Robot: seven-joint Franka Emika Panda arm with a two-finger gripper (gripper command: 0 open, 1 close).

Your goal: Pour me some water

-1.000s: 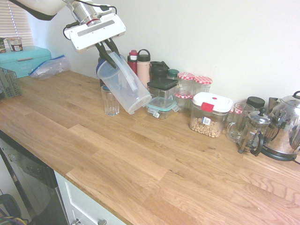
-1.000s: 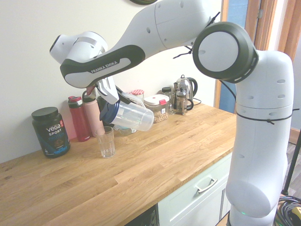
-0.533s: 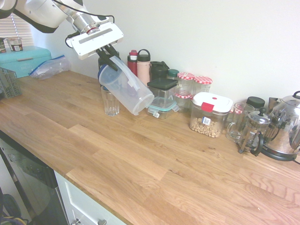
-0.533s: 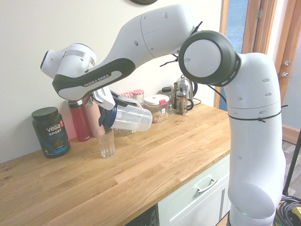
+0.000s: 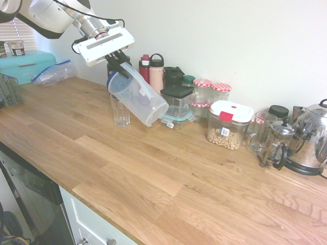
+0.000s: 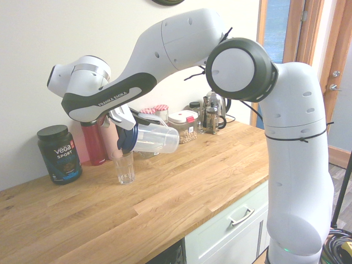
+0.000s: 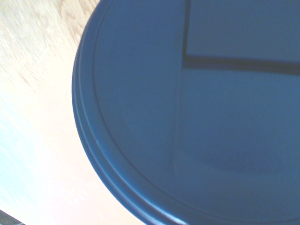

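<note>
The white arm reaches out over the counter, its hand [image 5: 118, 57] angled downward and clamped tight on the top of a clear plastic pitcher with a blue lid [image 5: 138, 95], tipped steeply so its lidded end hangs just above a clear drinking glass [image 5: 120, 110]. The glass stands on the pale oak counter [image 5: 153, 168], in front of a row of bottles and jars along the white wall. The wrist view shows mostly the blue lid [image 7: 197, 117].

A long wooden countertop [image 5: 168, 168] meets a plain pale wall [image 5: 230, 35], white cabinets [image 6: 231, 231] beneath.
</note>
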